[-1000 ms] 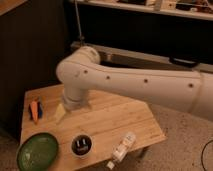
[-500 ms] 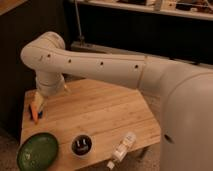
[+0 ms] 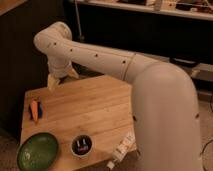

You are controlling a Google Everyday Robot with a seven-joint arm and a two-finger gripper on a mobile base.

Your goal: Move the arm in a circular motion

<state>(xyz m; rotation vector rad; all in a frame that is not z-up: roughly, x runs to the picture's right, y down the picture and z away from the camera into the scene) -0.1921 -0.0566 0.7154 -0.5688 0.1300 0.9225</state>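
The glossy tubular arm (image 3: 105, 61) was pictured over a wooden table (image 3: 95, 112), pale gripper (image 3: 56, 81) seemingly at its far edge, grip state indiscernible.

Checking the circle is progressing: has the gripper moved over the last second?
Yes. The gripper has swung from over the table top back to its far edge.

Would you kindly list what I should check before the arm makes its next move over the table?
1. The gripper is over the far left corner of the table: ok.
2. Gap between the gripper and the tabletop: cannot tell.
3. The orange object lies by the left edge, apart from the gripper: ok.
4. The green bowl and the dark cup sit near the front edge, apart from the arm: ok.
5. The white bottle lies on its side at the front edge, close beside the arm's thick segment: not ok.
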